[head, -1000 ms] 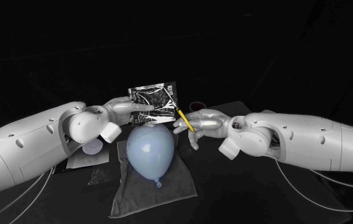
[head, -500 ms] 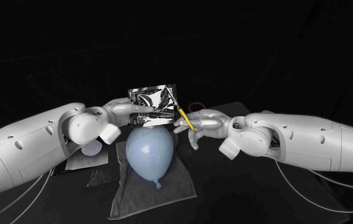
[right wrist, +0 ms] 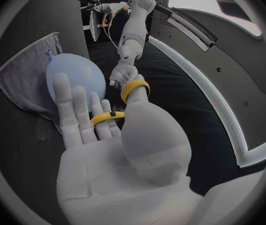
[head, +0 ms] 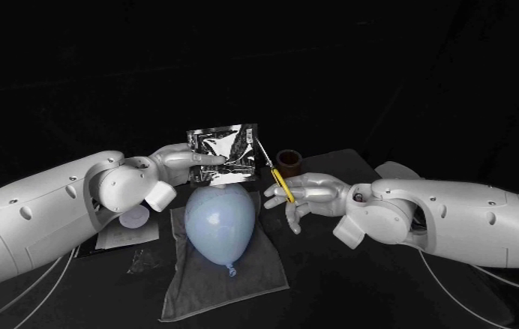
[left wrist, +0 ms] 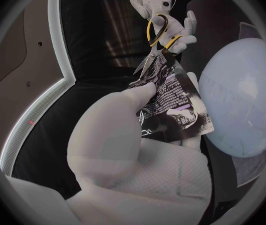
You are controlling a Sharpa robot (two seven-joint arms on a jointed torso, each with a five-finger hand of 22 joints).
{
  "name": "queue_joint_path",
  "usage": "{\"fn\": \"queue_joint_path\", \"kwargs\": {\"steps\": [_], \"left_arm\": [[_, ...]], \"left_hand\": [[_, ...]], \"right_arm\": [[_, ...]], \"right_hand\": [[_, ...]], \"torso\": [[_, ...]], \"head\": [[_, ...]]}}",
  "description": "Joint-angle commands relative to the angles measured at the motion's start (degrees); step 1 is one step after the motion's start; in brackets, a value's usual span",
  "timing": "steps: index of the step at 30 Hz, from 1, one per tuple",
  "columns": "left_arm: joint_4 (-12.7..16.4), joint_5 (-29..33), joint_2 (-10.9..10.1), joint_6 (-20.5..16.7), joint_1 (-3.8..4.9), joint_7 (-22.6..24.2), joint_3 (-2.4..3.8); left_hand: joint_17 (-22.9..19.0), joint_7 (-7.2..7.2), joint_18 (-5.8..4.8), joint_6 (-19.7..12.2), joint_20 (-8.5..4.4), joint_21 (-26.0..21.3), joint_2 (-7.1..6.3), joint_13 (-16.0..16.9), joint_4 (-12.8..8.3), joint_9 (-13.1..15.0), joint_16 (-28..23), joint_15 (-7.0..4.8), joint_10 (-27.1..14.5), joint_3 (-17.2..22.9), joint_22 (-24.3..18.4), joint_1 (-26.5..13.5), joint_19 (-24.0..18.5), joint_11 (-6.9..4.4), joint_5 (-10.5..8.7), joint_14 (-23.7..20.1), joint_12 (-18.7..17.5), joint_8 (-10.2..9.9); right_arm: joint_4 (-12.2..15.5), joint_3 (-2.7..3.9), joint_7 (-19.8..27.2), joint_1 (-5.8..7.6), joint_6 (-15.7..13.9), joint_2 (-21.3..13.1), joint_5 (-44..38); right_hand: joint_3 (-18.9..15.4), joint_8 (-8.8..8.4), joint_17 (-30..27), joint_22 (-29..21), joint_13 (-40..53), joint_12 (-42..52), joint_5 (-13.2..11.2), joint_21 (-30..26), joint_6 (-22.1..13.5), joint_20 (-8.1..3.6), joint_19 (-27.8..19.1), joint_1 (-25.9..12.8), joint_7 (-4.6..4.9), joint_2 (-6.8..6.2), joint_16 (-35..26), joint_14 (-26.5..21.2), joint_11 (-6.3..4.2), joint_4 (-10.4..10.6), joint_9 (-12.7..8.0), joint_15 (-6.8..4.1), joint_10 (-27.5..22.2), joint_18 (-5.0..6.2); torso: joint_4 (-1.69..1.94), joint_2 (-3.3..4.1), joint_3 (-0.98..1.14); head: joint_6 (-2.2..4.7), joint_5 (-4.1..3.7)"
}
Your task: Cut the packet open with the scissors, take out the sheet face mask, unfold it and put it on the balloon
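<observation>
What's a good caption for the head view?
Left hand holds the packet near the balloon; right hand holds yellow-handled scissors at its edge.

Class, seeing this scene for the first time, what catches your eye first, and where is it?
The shiny black-and-silver foil packet, held upright in the air by the left hand, stands out first. The yellow-handled scissors in the right hand point their blades at its edge. Beneath them a pale blue balloon lies on a grey cloth.
</observation>
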Motion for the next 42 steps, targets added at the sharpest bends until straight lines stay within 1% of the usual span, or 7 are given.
{"fn": "queue_joint_path", "kwargs": {"steps": [1, 10, 25, 28, 31, 37, 42], "left_arm": [[0.1, 0.1, 0.0, 0.9, 0.04, 0.8, 0.08], [0.2, 0.1, 0.0, 0.9, 0.03, 0.8, 0.09], [0.3, 0.0, -0.1, 1.3, 0.03, 0.6, 0.09], [0.3, 0.0, -0.1, 1.4, 0.03, 0.6, 0.09], [0.4, -0.1, -0.1, 1.5, 0.03, 0.6, 0.09], [0.5, -0.2, -0.1, 1.9, 0.03, 0.5, 0.09], [0.5, -0.4, 0.0, 2.2, 0.03, 0.5, 0.09]], "left_hand": [[0.1, -0.13, 0.94, 0.3, 0.08, -0.1, 0.35, 0.0, -0.2, 6.0, -0.2, -0.15, 0.6, 0.2, 0.0, 0.2, 0.5, 0.01, 0.21, 0.4, 0.1, 0.2], [0.1, -0.13, 0.94, 0.3, 0.08, -0.1, 0.35, 0.0, -0.2, 6.0, -0.2, -0.15, 0.6, 0.2, 0.0, 0.2, 0.5, 0.01, 0.21, 0.4, 0.1, 0.2], [0.1, -0.13, 0.94, 0.3, 0.08, -0.1, 0.35, 0.0, -0.2, 6.0, -0.2, -0.15, 0.6, 0.2, 0.0, 0.2, 0.5, 0.01, 0.21, 0.4, 0.1, 0.2], [0.1, -0.13, 0.94, 0.3, 0.08, -0.1, 0.35, 0.0, -0.2, 6.0, -0.2, -0.15, 0.6, 0.2, 0.0, 0.2, 0.5, 0.01, 0.21, 0.4, 0.1, 0.2], [0.1, -0.13, 0.94, 0.3, 0.08, -0.1, 0.35, 0.0, -0.2, 6.0, -0.2, -0.15, 0.6, 0.2, 0.0, 0.2, 0.5, 0.01, 0.21, 0.4, 0.1, 0.2], [0.1, -0.14, 0.92, 0.3, 0.0, -0.1, 0.28, 0.0, -0.4, 6.2, -0.2, -0.18, 0.7, 0.2, 0.0, 0.2, 0.6, -0.01, 0.21, 0.5, 0.1, 0.3], [0.1, -0.14, 0.92, 0.3, 0.0, -0.1, 0.28, 0.0, -0.4, 6.2, -0.2, -0.18, 0.7, 0.2, 0.0, 0.2, 0.6, -0.01, 0.21, 0.5, 0.1, 0.3]], "right_arm": [[0.6, 0.06, 0.3, -0.66, 0.8, -0.1, 0.2], [1.4, 0.03, -0.1, -1.87, 1.4, 0.1, 0.1], [1.7, 0.12, 0.3, -1.78, 1.6, -0.2, -0.2], [1.3, 0.21, 0.4, -1.55, 2.0, 0.0, 0.3], [1.0, 0.29, 0.5, -1.26, 2.2, 0.3, 0.7], [-0.4, 0.4, 0.7, -0.15, 2.7, 1.5, 1.1], [-1.3, 0.46, 0.6, 0.58, 3.0, 2.5, 1.4]], "right_hand": [[0.5, 0.56, 0.1, -0.1, 0.1, 0.3, -0.1, 0.1, -2.2, -0.06, -0.2, -0.1, 3.28, -0.69, 0.4, -4.7, -0.2, 0.1, -0.1, -4.31, 0.4, 1.96], [0.8, 1.25, 0.2, -0.2, 0.1, 0.7, -0.1, 0.3, -1.8, -0.16, -0.2, -0.2, 4.01, -0.69, 0.5, -4.8, -0.37, 0.7, -0.3, -4.43, 1.0, 1.97], [0.9, 1.47, 0.3, -0.3, 0.0, 0.7, -0.1, 0.3, -1.6, -0.19, -0.3, -0.3, 4.11, -0.59, 0.6, -4.9, -0.38, 0.9, -0.3, -4.46, 1.0, 1.96], [1.0, 1.8, 0.3, -0.4, -0.1, 0.4, -0.1, 0.3, -1.8, -0.14, -0.5, -0.6, 3.03, -0.96, 0.5, -5.4, -0.23, 1.6, -0.6, -4.34, 0.5, 1.92], [1.2, 2.0, 0.4, -0.5, -0.1, 0.3, -0.1, 0.3, -1.9, -0.08, -0.6, -0.5, 2.41, -1.05, 0.5, -5.6, -0.16, 1.8, -0.7, -4.27, 0.3, 1.92], [1.3, 2.08, 0.4, -0.6, -0.1, 0.2, -0.1, 0.3, -1.9, -0.05, -0.6, -0.5, 2.16, -1.02, 0.5, -5.8, -0.13, 2.0, -0.8, -4.23, 0.2, 1.91], [1.3, 2.14, 0.4, -0.6, -0.1, 0.3, -0.1, 0.3, -1.9, -0.04, -0.7, -0.5, 2.09, -0.94, 0.5, -5.8, -0.13, 2.0, -0.8, -4.22, 0.2, 1.91]], "torso": [[-0.08, -0.03, 0.04], [0.06, 0.04, 0.02], [0.1, 0.03, 0.09], [0.03, 0.04, 0.06], [0.08, 0.03, 0.08], [0.03, 0.01, 0.03], [0.17, 0.03, 0.02]], "head": [[-0.07, 0.1], [-0.06, -0.03], [-0.17, 0.1], [-0.17, 0.23], [-0.2, 0.21], [-0.01, 0.11], [0.01, 0.14]]}}
